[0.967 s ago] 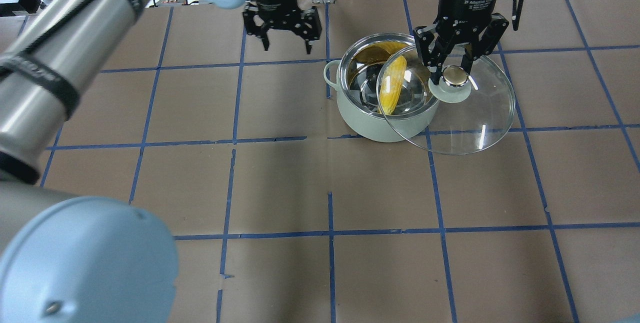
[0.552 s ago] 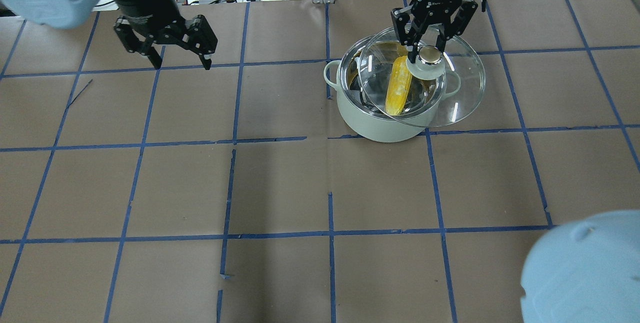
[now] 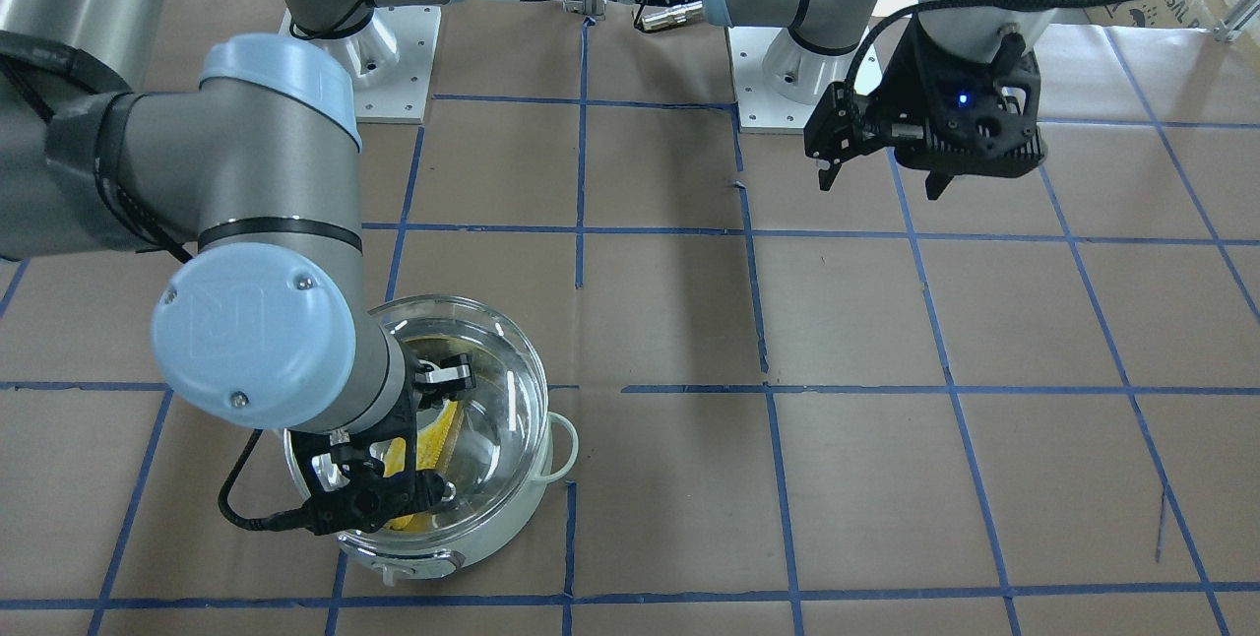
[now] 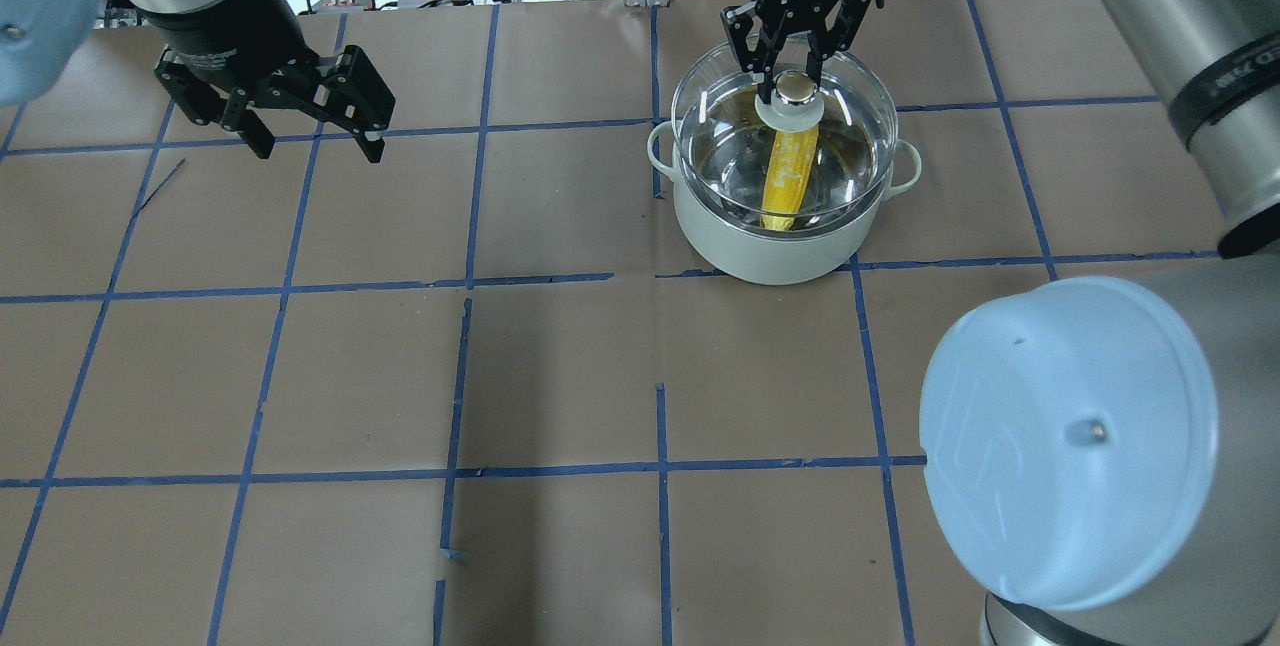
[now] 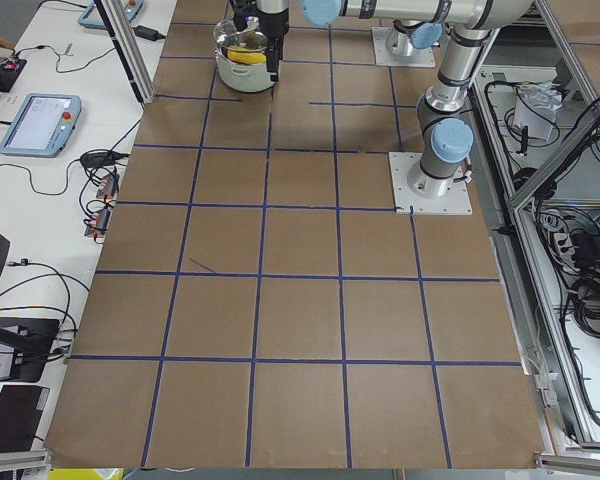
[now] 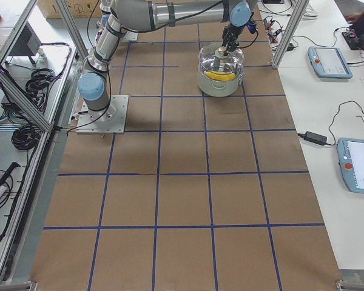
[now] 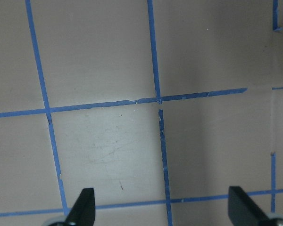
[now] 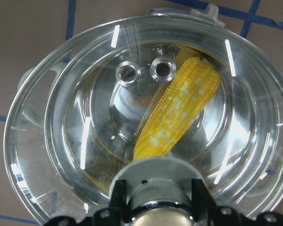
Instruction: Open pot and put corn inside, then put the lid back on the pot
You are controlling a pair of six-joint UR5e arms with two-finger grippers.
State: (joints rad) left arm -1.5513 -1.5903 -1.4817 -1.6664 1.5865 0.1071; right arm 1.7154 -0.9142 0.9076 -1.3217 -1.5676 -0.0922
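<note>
The pale mint pot (image 4: 760, 251) stands at the table's far middle, with the yellow corn (image 4: 785, 176) lying inside it. My right gripper (image 4: 797, 86) is shut on the knob of the clear glass lid (image 4: 720, 126) and holds it centred over the pot's mouth. I cannot tell whether the lid rests on the rim. The right wrist view looks down through the lid (image 8: 75, 141) at the corn (image 8: 179, 113), with the knob (image 8: 155, 181) between the fingers. My left gripper (image 4: 310, 131) is open and empty, well left of the pot, over bare table (image 7: 108, 150).
Brown table covering with a blue tape grid (image 4: 660, 471). My right arm's elbow (image 4: 1060, 446) fills the near right of the overhead view. The arm base plates (image 3: 778, 114) sit at the robot's side. Tablets (image 6: 330, 60) lie on the side bench.
My right gripper carried the lid leftward from the pot's right side to centred over the pot. My left gripper moved left, away from the pot, still open.
</note>
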